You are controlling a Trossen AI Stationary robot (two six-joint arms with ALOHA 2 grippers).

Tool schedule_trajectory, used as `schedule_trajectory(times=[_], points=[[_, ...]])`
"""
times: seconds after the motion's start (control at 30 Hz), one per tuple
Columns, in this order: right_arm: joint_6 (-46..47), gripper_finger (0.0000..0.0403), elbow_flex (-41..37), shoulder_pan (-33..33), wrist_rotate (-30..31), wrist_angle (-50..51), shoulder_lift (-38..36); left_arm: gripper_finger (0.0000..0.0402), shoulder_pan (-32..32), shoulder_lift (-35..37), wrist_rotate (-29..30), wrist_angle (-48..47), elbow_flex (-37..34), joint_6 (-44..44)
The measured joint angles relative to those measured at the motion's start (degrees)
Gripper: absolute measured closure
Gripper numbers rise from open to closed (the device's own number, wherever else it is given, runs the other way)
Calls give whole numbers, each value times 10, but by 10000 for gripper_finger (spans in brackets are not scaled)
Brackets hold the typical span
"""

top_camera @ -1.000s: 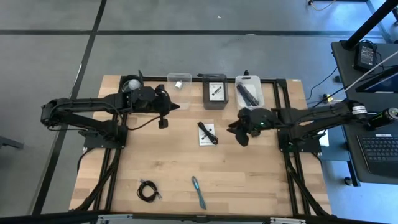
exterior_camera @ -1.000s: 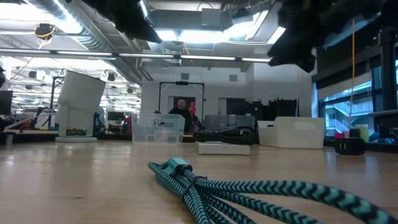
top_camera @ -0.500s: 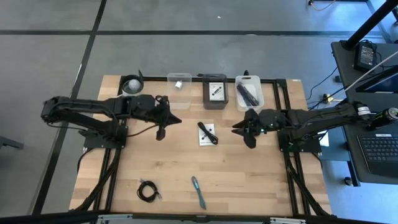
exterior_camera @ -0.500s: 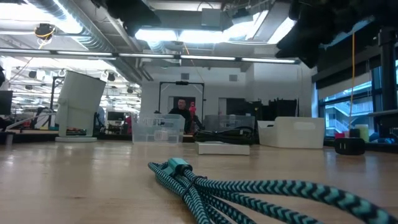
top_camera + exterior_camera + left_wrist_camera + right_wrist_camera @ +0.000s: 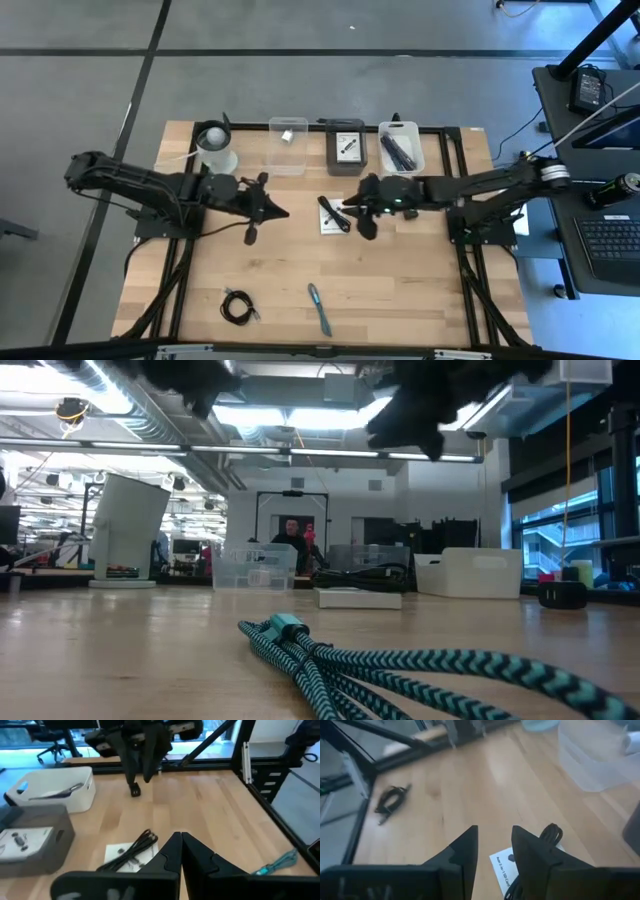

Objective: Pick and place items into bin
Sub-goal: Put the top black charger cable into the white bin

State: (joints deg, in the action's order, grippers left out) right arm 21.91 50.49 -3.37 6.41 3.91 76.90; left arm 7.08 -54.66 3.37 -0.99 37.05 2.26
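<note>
Now I have the right gripper (image 5: 362,208) hanging just beside the white box with the black cable (image 5: 333,215) in the middle of the desk, fingers (image 5: 465,851) released and parted, nothing between them. The left gripper (image 5: 262,210) waits opposite, fingers (image 5: 172,851) clenched on nothing. Along the far edge stand three bins; the grey bin (image 5: 346,148) is nearest. My worry: the box is small and low, so the fingers may catch only the cable and drag the box.
</note>
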Motion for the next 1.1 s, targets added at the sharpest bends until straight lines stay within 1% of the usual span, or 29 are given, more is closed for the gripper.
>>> schedule_trajectory(times=[0.13,0.27,0.37,0.47,0.57,0.73,0.87,1.1], points=[[3,280,124,20,0,140,90,399,-6,58,1,46,-73,7],[4,280,243,38,0,265,181,399,-9,132,1,44,-128,13],[5,280,311,46,1,332,238,399,-9,188,0,47,-157,2],[25,280,355,52,1,383,279,399,-9,239,1,39,-182,-5],[65,280,367,59,-3,411,305,399,-9,284,2,37,-208,-5],[95,281,364,71,-39,414,344,400,-9,332,2,38,-238,2],[100,281,364,70,-47,406,370,399,-9,347,2,35,-245,1],[111,281,364,70,-47,407,398,399,-9,347,1,34,-245,-2]])
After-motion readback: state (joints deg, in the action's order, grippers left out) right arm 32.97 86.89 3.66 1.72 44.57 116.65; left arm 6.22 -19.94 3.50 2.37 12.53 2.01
